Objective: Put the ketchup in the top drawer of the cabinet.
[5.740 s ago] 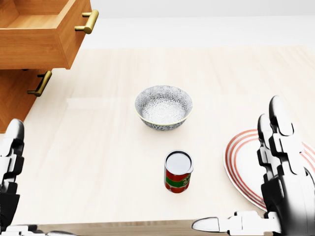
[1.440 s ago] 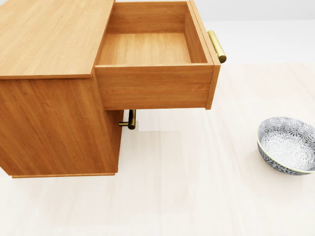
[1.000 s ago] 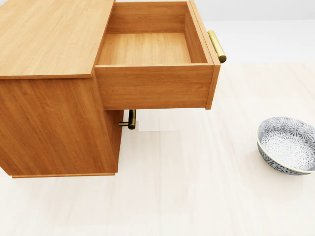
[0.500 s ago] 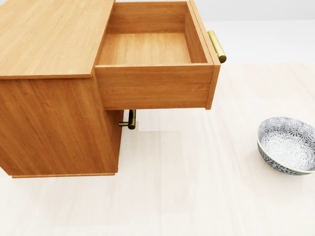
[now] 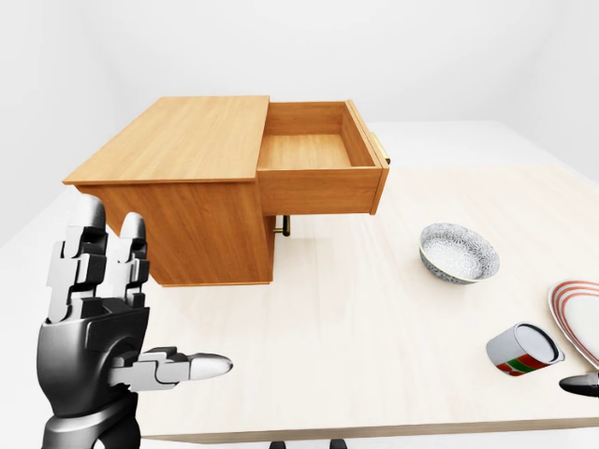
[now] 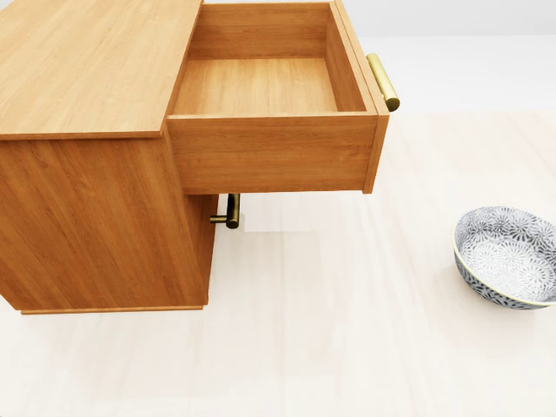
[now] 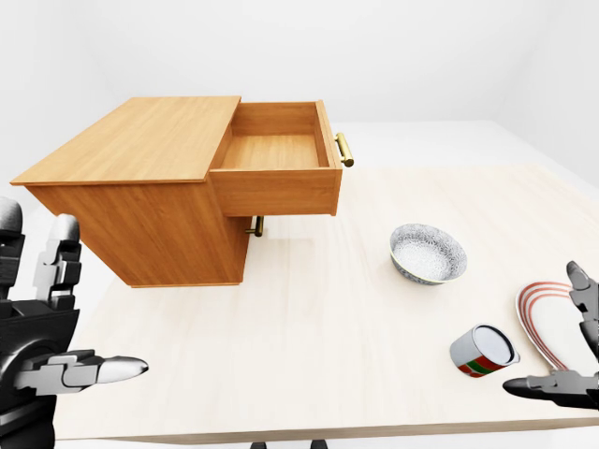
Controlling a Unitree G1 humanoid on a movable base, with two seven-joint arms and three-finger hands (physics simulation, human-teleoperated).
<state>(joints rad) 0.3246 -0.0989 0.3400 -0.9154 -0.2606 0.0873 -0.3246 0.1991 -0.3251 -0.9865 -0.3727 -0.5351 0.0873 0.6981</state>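
Standing wide open: top drawer [image 6: 261, 87] of the cabinet [image 6: 87, 69], pulled out toward the right of the head view, nothing inside
Drawer handle: brass handle [image 6: 383, 82] on the drawer face; a second brass handle [image 6: 229, 211] shows just under the open drawer
Ketchup: no bottle visible; the only red item is a red and green can [image 7: 482, 352] with a white top, upright on the counter [image 7: 328, 337], low right in the right-eye view, well apart from the cabinet
Bowl: patterned bowl [image 7: 428, 253] upright on the counter, between cabinet and can
Plate: red-striped plate [image 7: 543, 318] at the right edge, just beside the can
Left hand: left hand [image 5: 98, 323] raised at lower left of the left-eye view, fingers [image 5: 89, 248] apart and upright, thumb out sideways, holding nothing
Right hand: right hand [image 7: 571, 360] at the lower right edge, mostly cut off; fingers spread, one dark fingertip near the can, not touching it
Head view: cabinet, drawer and bowl only, no hands
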